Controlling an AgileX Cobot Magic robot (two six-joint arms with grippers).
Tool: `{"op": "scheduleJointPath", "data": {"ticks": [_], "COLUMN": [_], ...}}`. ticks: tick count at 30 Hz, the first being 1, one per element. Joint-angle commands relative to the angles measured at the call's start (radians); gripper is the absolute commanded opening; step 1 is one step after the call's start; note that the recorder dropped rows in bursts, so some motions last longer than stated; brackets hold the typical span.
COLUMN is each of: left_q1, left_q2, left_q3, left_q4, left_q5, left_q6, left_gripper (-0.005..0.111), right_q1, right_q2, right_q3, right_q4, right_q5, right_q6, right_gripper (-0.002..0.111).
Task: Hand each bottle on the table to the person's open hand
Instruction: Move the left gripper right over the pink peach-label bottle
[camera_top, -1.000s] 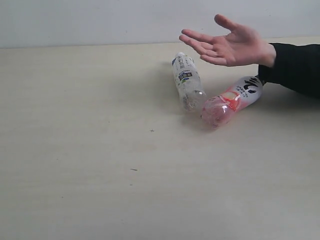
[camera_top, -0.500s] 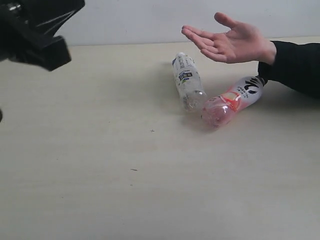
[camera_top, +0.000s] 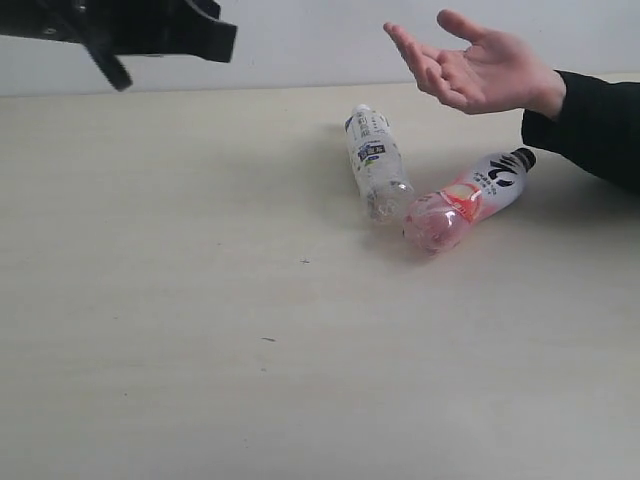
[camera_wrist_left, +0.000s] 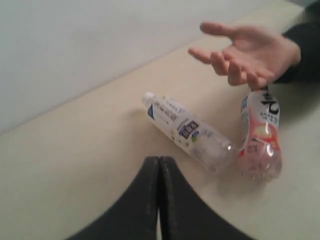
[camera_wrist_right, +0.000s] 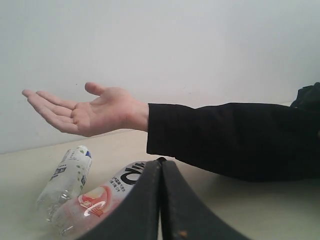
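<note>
Two bottles lie on their sides on the table (camera_top: 200, 320). A clear bottle (camera_top: 375, 165) (camera_wrist_left: 187, 132) (camera_wrist_right: 65, 182) has a white cap and a white-and-blue label. Its base touches that of a pink bottle (camera_top: 465, 200) (camera_wrist_left: 260, 142) (camera_wrist_right: 97, 200) with a black cap. The person's open hand (camera_top: 480, 70) (camera_wrist_left: 245, 52) (camera_wrist_right: 85, 112) hovers palm up above and behind them. My left gripper (camera_wrist_left: 159, 159) is shut and empty, short of the clear bottle; its arm (camera_top: 130, 30) hangs high at the far left. My right gripper (camera_wrist_right: 161, 161) is shut and empty, held well above the table.
A black sleeve (camera_top: 590, 125) (camera_wrist_right: 235, 137) reaches in from the right, above the table and just beyond my right gripper. A pale wall (camera_top: 250, 50) rises behind the table's far edge. A few small dark specks (camera_top: 267, 339) mark the tabletop.
My left arm has come into the exterior view at the top left and swung to the right. The person's hand has risen a little and shifted right. The bottles have not moved.
</note>
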Motion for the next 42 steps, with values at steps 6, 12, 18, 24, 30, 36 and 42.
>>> {"op": "scheduleJointPath", "data": {"ticks": [6,12,18,24,30,36,42], "left_q1": [0.002,0.002,0.002,-0.009,-0.039,-0.049,-0.106], "left_q2": [0.257,0.326,0.349,0.358,0.404,0.415,0.422], "left_q3": [-0.163,-0.169,-0.169,-0.169,-0.198,-0.2,-0.2], "left_q4": [-0.011,-0.011,-0.009,-0.055,-0.062,-0.062,-0.062], "left_q5": [0.171,0.171,0.135,0.117,0.059,0.052,0.035], "left_q6": [-0.133,-0.268,-0.347,-0.424,-0.424,-0.381,-0.014], "left_gripper": [0.029,0.064,0.07,0.072,0.078,0.078,0.078], "right_q1": [0.001,0.001,0.001,0.001,0.001,0.001,0.001], "right_q2": [-0.006,-0.006,-0.006,-0.006,-0.006,-0.006,-0.006], "right_q3": [0.006,0.006,0.006,0.006,0.006,0.006,0.006], "right_q4": [-0.001,-0.001,-0.001,-0.001,-0.001,-0.001,-0.001], "right_q5": [-0.011,-0.011,-0.011,-0.011,-0.011,-0.011,-0.011], "right_q6": [-0.002,-0.002,-0.002,-0.002,-0.002,-0.002,-0.002], "right_gripper": [0.0,0.0,0.0,0.0,0.0,0.0,0.0]}}
